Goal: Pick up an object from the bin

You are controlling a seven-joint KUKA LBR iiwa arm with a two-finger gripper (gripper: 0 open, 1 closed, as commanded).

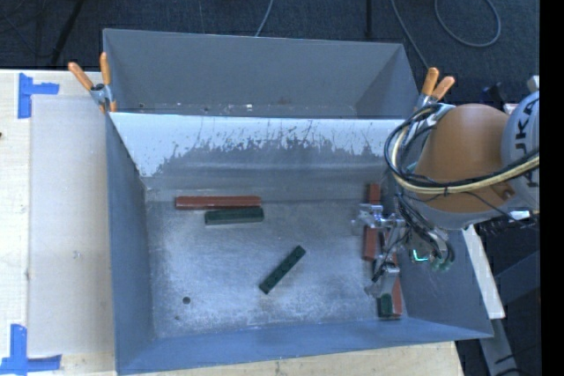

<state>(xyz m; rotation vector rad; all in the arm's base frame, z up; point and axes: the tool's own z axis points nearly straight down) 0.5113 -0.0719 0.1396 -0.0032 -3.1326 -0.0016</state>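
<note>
My gripper [381,244] is low at the bin's right side, close to the right wall. It sits directly over a long red-brown bar [374,196] that lies along that wall and hides the bar's middle. A second red-brown bar, a little farther right, shows below the gripper. A short dark green block [385,306] lies against that second bar. Whether the gripper touches either bar cannot be made out.
A dark green bar [282,269] lies tilted in the middle of the floor. Farther left, a red-brown bar [218,202] and a dark green bar [234,215] lie side by side. The arm's orange-brown cover and cables hang over the right rim.
</note>
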